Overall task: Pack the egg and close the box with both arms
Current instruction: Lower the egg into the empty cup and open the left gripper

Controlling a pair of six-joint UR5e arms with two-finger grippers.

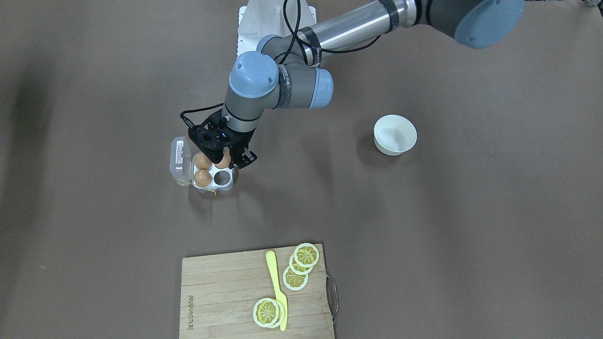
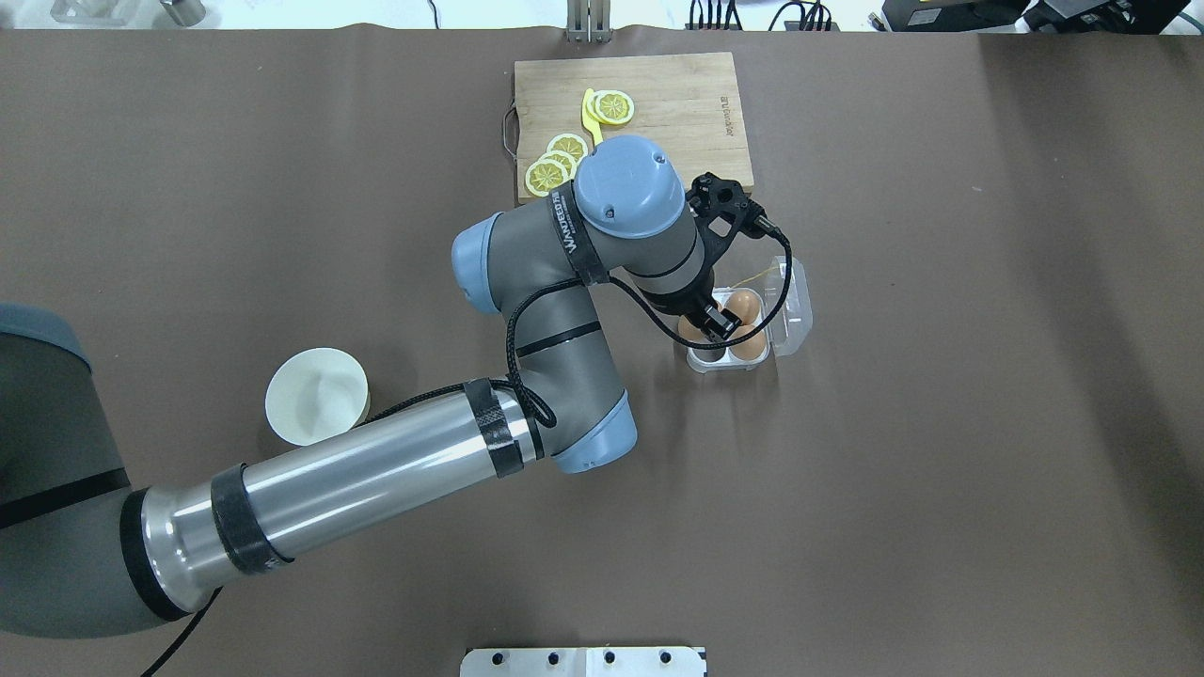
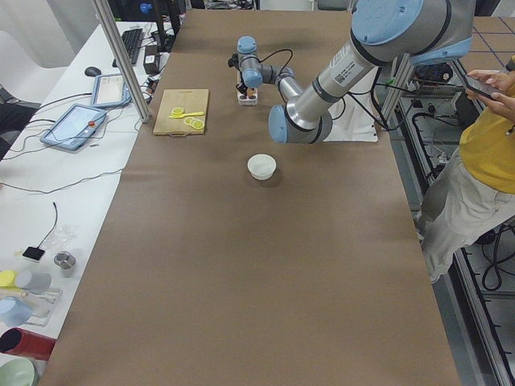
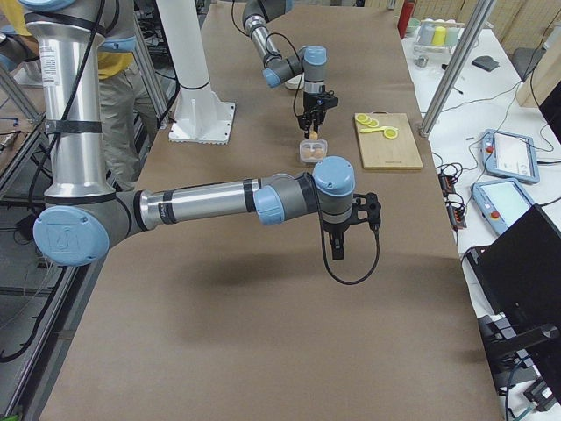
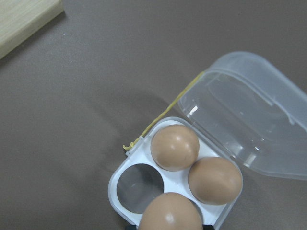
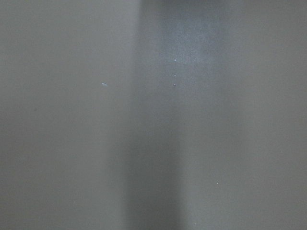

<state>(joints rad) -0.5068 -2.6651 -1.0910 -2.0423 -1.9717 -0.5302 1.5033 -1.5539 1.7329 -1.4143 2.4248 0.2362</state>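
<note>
1. Wooden cutting board (image 1: 221, 292): lies flat near the edge of the brown bench (image 1: 471, 235).
2. Lemon slices (image 1: 306, 254) and yellow knife (image 1: 277, 287): lying on the board.
3. White bowl (image 1: 395, 134): upright, well apart from the board.

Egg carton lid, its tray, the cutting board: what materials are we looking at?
lid: thin clear plastic, glossy. The table shows through it and its ridges catch highlights.
tray: opaque white plastic, smooth, probably moulded.
board: wood or bamboo, matte. Parallel strips and grain are visible.
</note>
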